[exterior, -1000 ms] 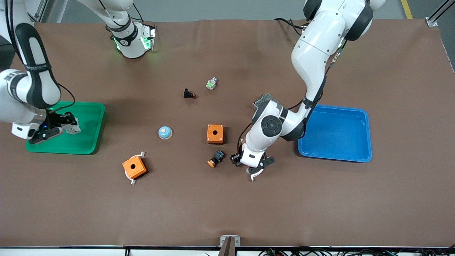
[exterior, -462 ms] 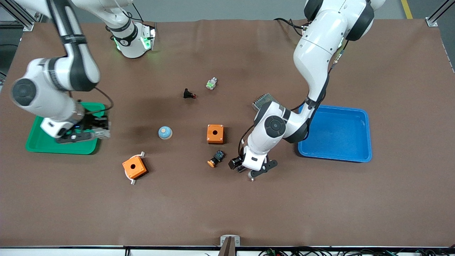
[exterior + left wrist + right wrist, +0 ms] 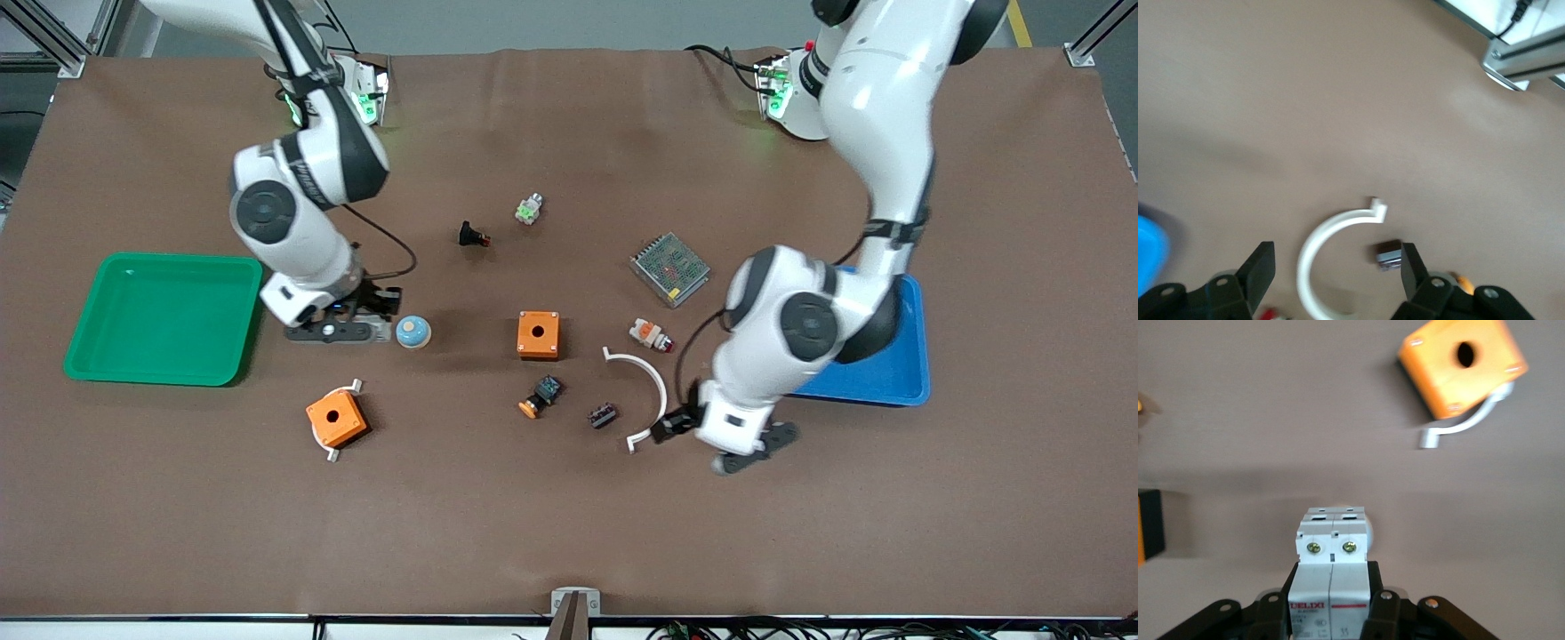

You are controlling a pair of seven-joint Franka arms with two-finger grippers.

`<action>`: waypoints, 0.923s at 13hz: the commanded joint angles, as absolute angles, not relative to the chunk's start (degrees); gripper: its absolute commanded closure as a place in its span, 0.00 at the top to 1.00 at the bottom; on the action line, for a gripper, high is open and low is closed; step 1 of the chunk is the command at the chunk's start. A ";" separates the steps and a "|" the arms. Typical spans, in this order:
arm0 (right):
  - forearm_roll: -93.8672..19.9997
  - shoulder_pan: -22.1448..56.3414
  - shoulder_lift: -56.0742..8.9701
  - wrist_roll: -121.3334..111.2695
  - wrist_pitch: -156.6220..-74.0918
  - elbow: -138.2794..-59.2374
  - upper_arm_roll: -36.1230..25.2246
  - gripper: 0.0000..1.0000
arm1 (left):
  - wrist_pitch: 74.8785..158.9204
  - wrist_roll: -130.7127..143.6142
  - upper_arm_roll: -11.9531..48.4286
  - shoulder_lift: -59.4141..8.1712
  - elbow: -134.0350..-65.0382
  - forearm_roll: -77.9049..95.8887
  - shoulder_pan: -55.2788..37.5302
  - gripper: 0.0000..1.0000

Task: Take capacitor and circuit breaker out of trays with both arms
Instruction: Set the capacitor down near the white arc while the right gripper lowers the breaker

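The right gripper [image 3: 1331, 613] clamps the circuit breaker [image 3: 1332, 570], a rigid, smooth-sided block best pinched on its flat flanks, beside the green tray's [image 3: 98, 369] edge. The left gripper [image 3: 1338, 283], jaws apart, rises away from the tiny, light capacitor [image 3: 603, 415] mid-table.
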State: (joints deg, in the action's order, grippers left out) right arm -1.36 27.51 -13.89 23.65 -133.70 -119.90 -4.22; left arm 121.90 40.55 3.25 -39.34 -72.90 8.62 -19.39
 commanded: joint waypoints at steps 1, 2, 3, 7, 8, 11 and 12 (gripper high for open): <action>-3.94 31.27 -22.03 26.62 -138.06 -115.42 -5.10 0.02 | 114.64 32.11 3.87 -33.33 -75.50 7.65 -14.96 0.84; -5.00 32.51 -24.67 27.94 -138.42 -113.23 -5.01 0.02 | 112.43 29.73 3.69 -31.92 -75.76 7.39 -13.72 0.84; -5.79 34.17 -26.35 29.17 -138.08 -111.99 -5.01 0.02 | 110.50 26.66 3.52 -30.60 -75.76 6.43 -12.49 0.84; -6.68 41.56 -27.60 38.30 -137.55 -112.06 -5.10 0.02 | 103.45 15.83 3.52 -24.72 -77.94 -3.50 -9.14 0.98; -6.68 42.09 -27.60 38.58 -137.37 -112.06 -5.10 0.02 | 103.45 15.39 3.52 -23.13 -78.92 -4.30 -7.92 0.99; -6.24 43.33 -27.60 38.58 -137.37 -112.41 -5.19 0.02 | 103.36 10.74 3.87 -17.51 -82.87 -3.61 -3.71 0.99; -6.15 43.24 -27.60 38.50 -137.37 -112.76 -5.19 0.02 | 103.71 10.64 3.95 -15.92 -84.19 -2.65 -1.95 1.00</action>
